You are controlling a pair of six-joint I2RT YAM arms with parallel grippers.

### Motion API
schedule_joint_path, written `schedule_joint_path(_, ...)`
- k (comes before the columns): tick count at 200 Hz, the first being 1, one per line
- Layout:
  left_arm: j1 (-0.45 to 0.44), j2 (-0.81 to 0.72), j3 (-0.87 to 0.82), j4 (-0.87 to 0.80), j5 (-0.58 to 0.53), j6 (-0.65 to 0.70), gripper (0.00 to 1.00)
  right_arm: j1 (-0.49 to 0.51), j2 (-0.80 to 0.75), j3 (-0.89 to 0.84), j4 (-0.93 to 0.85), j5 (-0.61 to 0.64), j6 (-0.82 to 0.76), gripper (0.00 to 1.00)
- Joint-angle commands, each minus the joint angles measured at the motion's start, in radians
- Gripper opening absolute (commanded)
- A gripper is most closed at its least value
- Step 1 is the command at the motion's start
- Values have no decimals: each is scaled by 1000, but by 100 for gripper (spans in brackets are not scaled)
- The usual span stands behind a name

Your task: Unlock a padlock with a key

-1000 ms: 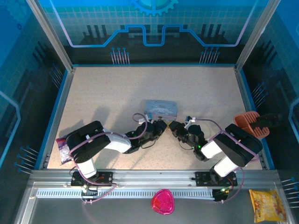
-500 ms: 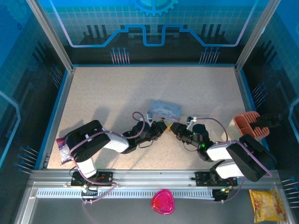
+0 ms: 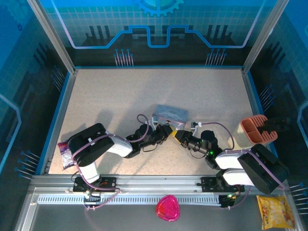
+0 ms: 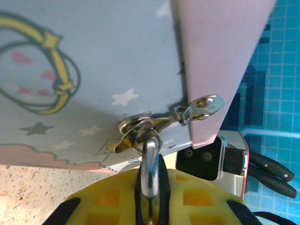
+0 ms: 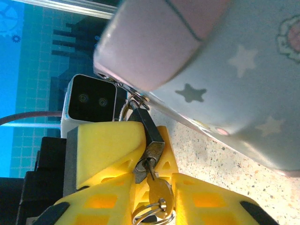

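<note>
Left pincer (image 3: 165, 131): closed on the padlock (image 5: 151, 133). Its yellow fingers (image 4: 105, 197) clamp the dark body from both sides, and the silvery shackle sticks out between them.
Right pincer (image 5: 153, 194): its yellow fingers (image 5: 208, 199) sit close on either side of the key (image 5: 159, 189). I cannot tell whether they pinch it or stand just off it.
Key: the blade sits in the bottom of the padlock. The brassy head points toward the right wrist camera, and a wire ring (image 5: 149, 216) hangs from it.
Padlock: at the near edge of the tin (image 3: 169, 114), between the two pincers. The shackle hooks through the metal rings (image 4: 138, 127) on the tin's side.
Pincers: tip to tip, almost touching, just in front of the tin.
Tin: mid-bench, with a grey-blue face printed with stars and a pale pink side wall.
Bench (image 3: 110, 96): speckled beige inside a blue frame.
Right edge: an orange-brown holder (image 3: 255, 127), well apart from the tin.
Left edge: a purple packet (image 3: 65, 151) beside the left arm.
Near rail: a pink thing (image 3: 167, 208) and a yellow packet (image 3: 275, 211).
</note>
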Motion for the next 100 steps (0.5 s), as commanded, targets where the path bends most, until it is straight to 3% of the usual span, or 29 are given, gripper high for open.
schedule_joint_path(1, 1, 10, 2, 90, 35, 24, 0, 4, -26, -9, 20, -28, -26, 24)
schedule_joint_path(51, -4, 8, 54, 74, 94, 27, 0, -32, -15, 37, 33, -88, -16, 19)
schedule_joint_path(100, -25, 7, 71, 60, 116, 27, 0, -57, 23, 75, 59, -121, -14, 21)
